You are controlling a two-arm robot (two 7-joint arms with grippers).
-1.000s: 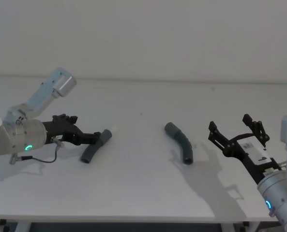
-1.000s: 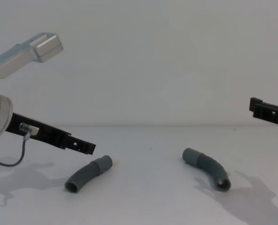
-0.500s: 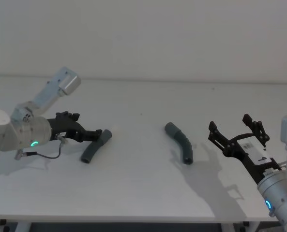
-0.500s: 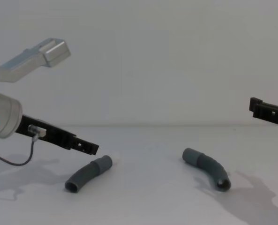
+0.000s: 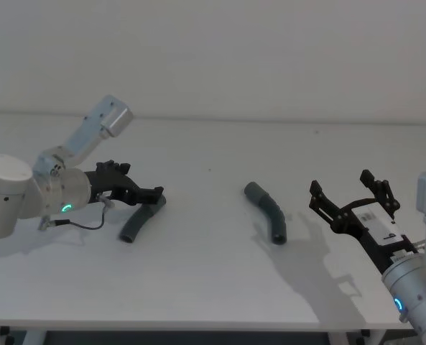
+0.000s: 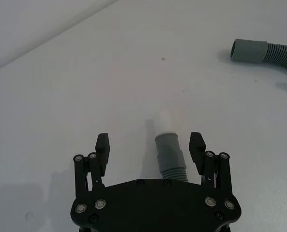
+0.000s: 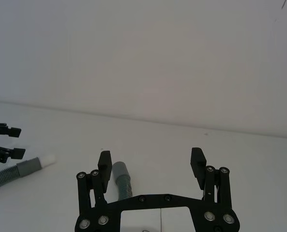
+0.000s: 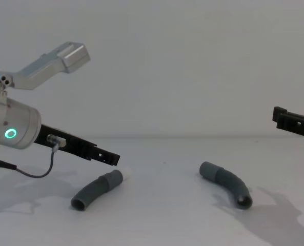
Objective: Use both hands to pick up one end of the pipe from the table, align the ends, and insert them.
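Observation:
Two dark grey pieces of the pipe lie on the table (image 5: 213,287). The white-tipped piece (image 5: 137,223) rests at the left, its white tip (image 6: 162,120) pointing away from my left gripper (image 5: 152,196). That gripper is open and low over this end, and the piece (image 6: 170,153) sits between the fingers, closer to one finger (image 6: 197,145). The collared piece (image 5: 268,212) lies mid-table, collar mouth (image 6: 247,49) facing left. My right gripper (image 5: 353,198) hovers open to the right of it, apart from it, the collared piece (image 7: 120,176) showing beyond its fingers.
A pale wall rises behind the table's far edge (image 5: 270,121). Bare tabletop separates the two pieces. A thin cable (image 8: 44,171) loops under the left wrist. The left arm's silver elbow link (image 5: 98,126) sticks up at the back left.
My left arm has slid right and forward, bringing its open fingers from beside the white-tipped piece to either side of its end. Right arm and both pieces have not moved.

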